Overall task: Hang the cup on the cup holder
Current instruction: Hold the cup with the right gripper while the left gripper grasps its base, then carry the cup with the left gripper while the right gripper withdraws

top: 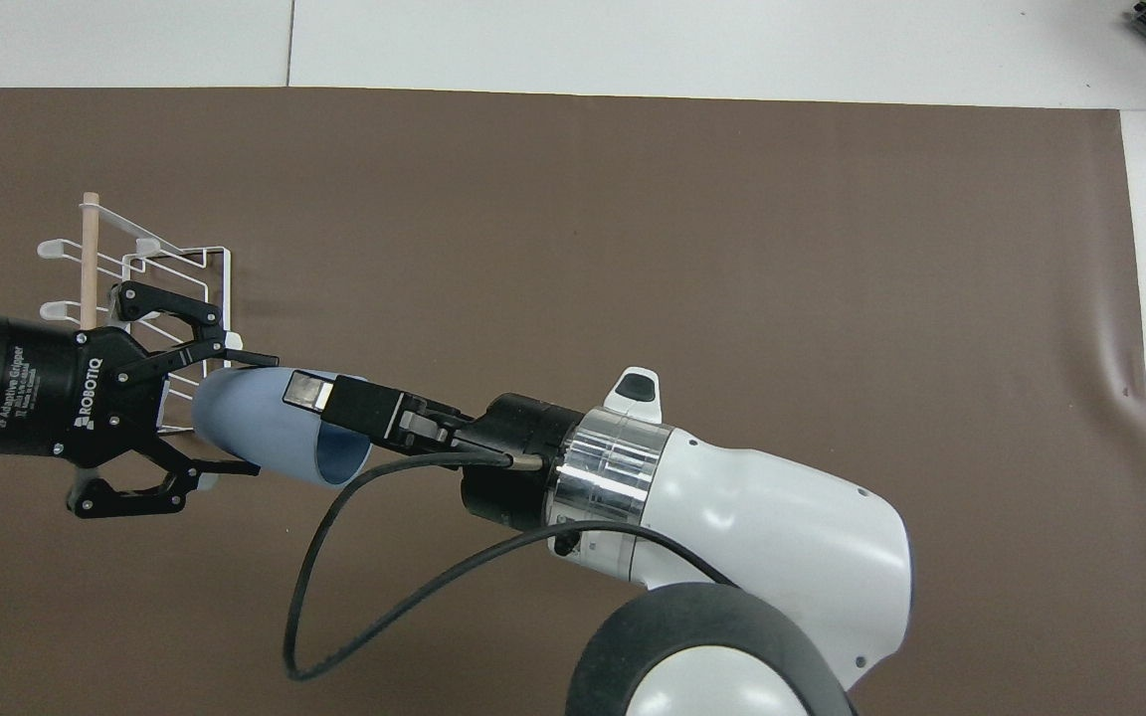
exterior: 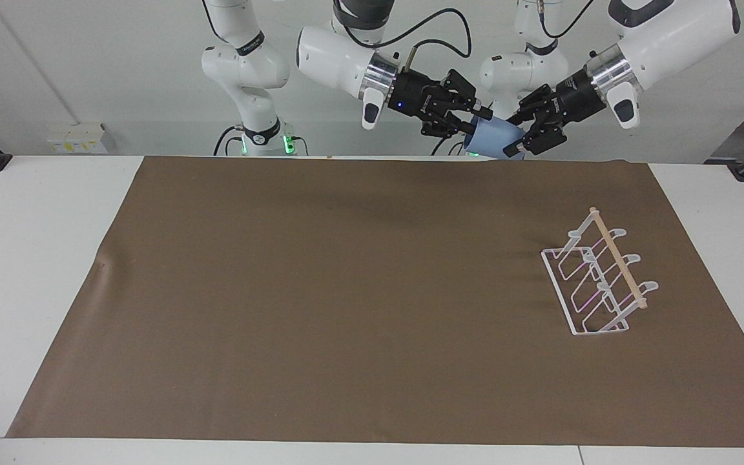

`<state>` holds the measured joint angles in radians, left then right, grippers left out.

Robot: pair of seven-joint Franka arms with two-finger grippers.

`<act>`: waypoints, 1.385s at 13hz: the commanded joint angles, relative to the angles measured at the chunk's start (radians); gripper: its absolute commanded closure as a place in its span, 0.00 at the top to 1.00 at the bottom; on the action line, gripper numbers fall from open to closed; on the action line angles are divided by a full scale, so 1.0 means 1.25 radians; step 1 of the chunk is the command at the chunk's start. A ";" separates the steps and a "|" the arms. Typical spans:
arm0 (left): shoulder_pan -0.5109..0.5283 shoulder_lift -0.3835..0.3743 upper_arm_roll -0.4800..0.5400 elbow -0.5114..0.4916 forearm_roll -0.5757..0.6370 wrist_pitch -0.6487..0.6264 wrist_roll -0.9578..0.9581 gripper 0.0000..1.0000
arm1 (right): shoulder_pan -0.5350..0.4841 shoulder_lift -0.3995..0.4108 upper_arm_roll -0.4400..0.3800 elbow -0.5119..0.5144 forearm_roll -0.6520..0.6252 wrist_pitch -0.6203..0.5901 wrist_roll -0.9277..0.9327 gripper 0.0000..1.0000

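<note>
The small light-blue plastic cup (top: 270,426) is up in the air, lying on its side, btw the two grippers. It is high over the brown mat's (exterior: 346,310) edge nearest the robots, toward the left arm's end of the table.

The right gripper (top: 329,398) is opening at the cup's rim, so it is letting go of the cup wall. The left gripper (top: 230,413) is at the cup's closed bottom end. Its fingers (top: 235,356) are spread wide, one on each side of the cup. They have closed on the cup wall, so I think it grips now.

The white wire cup holder w/ the light wooden rod on top (exterior: 598,278) stands on the mat, well apart from the cup and nothing hangs on it.

Step now, I think: a hand-over in mid-air, right arm to left arm. Hanging is not done yet.

Next move prob needs:
- left fingers keep their hold on the cup's narrow end, snug, not sliding off the slanted wall
- right gripper finishes letting go only while that holds, or the cup may drop
- then the left arm carries the cup over to the holder and tips its open mouth down onto a prong.
</note>
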<state>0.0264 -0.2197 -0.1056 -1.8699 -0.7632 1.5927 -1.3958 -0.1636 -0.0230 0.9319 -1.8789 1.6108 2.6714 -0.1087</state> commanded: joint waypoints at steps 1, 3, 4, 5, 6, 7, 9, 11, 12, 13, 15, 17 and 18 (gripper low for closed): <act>0.019 -0.028 0.000 -0.023 0.025 -0.007 -0.003 0.00 | -0.010 -0.016 0.007 -0.011 0.011 0.015 0.018 1.00; 0.010 -0.025 -0.004 -0.015 0.152 0.001 0.002 0.00 | -0.009 -0.021 0.007 -0.018 -0.006 0.023 0.016 1.00; 0.006 -0.022 -0.008 -0.007 0.212 0.005 0.006 0.00 | -0.009 -0.021 0.007 -0.025 -0.037 0.035 0.015 1.00; 0.000 -0.017 -0.011 0.004 0.285 0.012 0.013 0.00 | -0.009 -0.020 0.007 -0.027 -0.083 0.041 0.012 1.00; -0.006 -0.016 -0.015 0.005 0.336 0.029 0.019 0.00 | -0.010 -0.017 0.006 -0.028 -0.141 0.041 0.010 1.00; -0.011 -0.016 -0.020 0.005 0.373 0.055 0.023 0.00 | -0.011 -0.015 0.001 -0.032 -0.219 0.040 0.001 1.00; -0.025 -0.002 -0.049 0.022 0.486 0.099 0.024 0.00 | -0.021 -0.007 -0.014 -0.042 -0.400 0.030 -0.021 1.00; -0.043 0.009 -0.066 0.037 0.578 0.141 0.050 0.00 | -0.022 0.002 -0.043 -0.046 -0.577 0.014 -0.036 1.00; -0.052 0.014 -0.069 0.040 0.622 0.154 0.068 0.00 | -0.022 0.004 -0.068 -0.046 -0.668 -0.010 -0.043 1.00; -0.060 0.015 -0.069 0.043 0.658 0.160 0.081 0.00 | -0.022 0.011 -0.089 -0.039 -0.748 -0.044 -0.044 1.00; -0.070 0.015 -0.069 0.039 0.718 0.199 0.105 0.00 | -0.022 0.018 -0.135 -0.028 -0.899 -0.109 -0.064 1.00; -0.067 0.027 -0.069 0.033 0.776 0.278 0.142 0.00 | -0.022 0.033 -0.182 0.007 -0.957 -0.190 -0.097 1.00; -0.060 0.032 -0.065 0.033 0.799 0.306 0.208 0.00 | -0.022 0.047 -0.211 0.045 -0.968 -0.261 -0.121 1.00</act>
<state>-0.0474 -0.2032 -0.2001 -1.8381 0.1806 1.9152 -1.2311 -0.1797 0.0000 0.7044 -1.9017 0.4428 2.4595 -0.2016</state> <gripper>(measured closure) 0.251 0.000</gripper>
